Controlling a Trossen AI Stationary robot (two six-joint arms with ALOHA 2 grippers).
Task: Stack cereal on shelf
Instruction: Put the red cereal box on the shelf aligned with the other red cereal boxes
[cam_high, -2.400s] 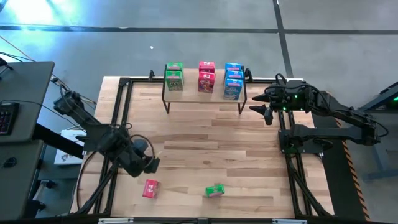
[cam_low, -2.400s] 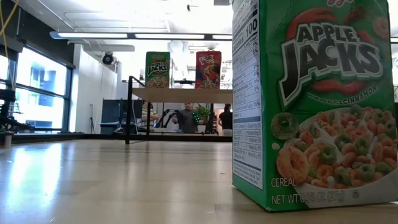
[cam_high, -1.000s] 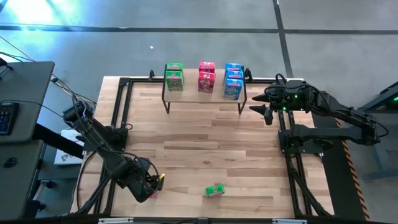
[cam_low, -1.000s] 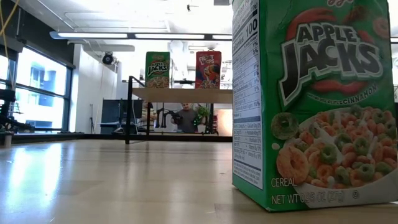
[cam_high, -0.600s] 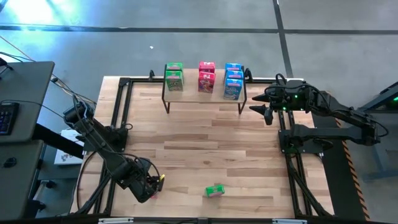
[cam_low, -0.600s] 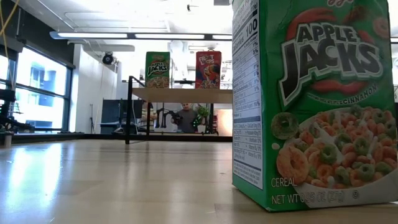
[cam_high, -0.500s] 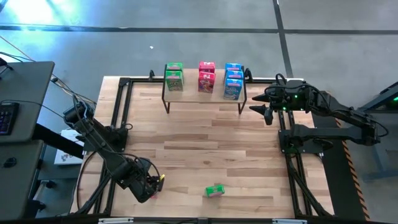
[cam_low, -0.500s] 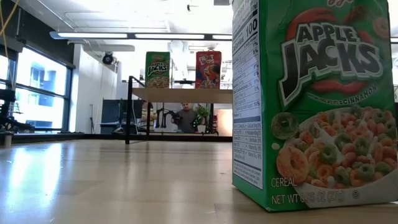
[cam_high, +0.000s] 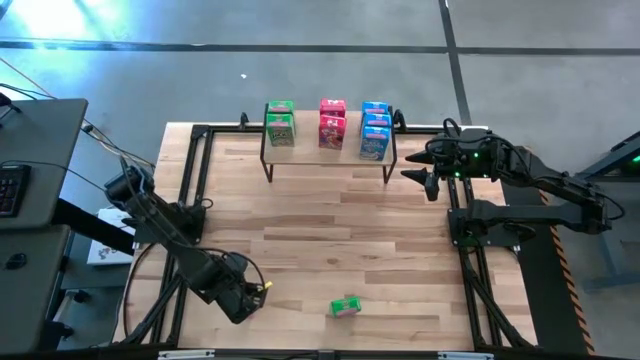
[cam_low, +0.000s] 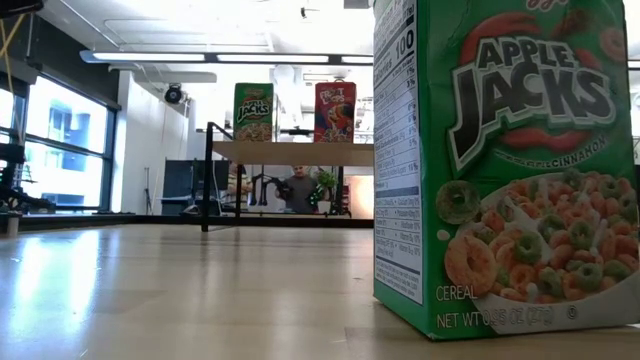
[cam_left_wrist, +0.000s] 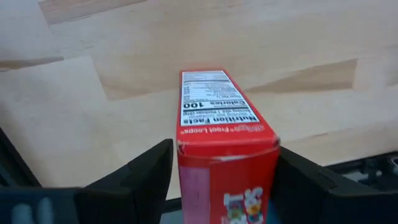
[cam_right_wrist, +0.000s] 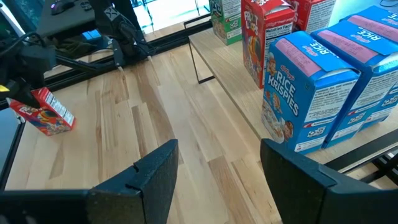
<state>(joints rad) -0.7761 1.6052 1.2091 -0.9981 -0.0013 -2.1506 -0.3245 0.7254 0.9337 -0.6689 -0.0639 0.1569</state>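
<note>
Left pincer sits low at the near left of the table, closing around the red cereal box; in the left wrist view both dark fingers stand at the box's two sides, with the nutrition panel facing away along the wood. A second ago the fingers stood wider around this box, but the grip is not yet made; the pincer has also shifted slightly toward the table's middle, and in the right wrist view the red box appears tilted between the fingers. Further right, the green cereal box lies alone near the front edge, unchanged; in the low view it fills the right of the picture, standing upright on the table. At the far side, the shelf carries green boxes at its left, red-pink boxes in the middle and blue boxes at its right, all as before. Right pincer waits just beside the shelf's right end, unmoved, fingers parted and holding nothing, with the blue boxes close ahead of it.
</note>
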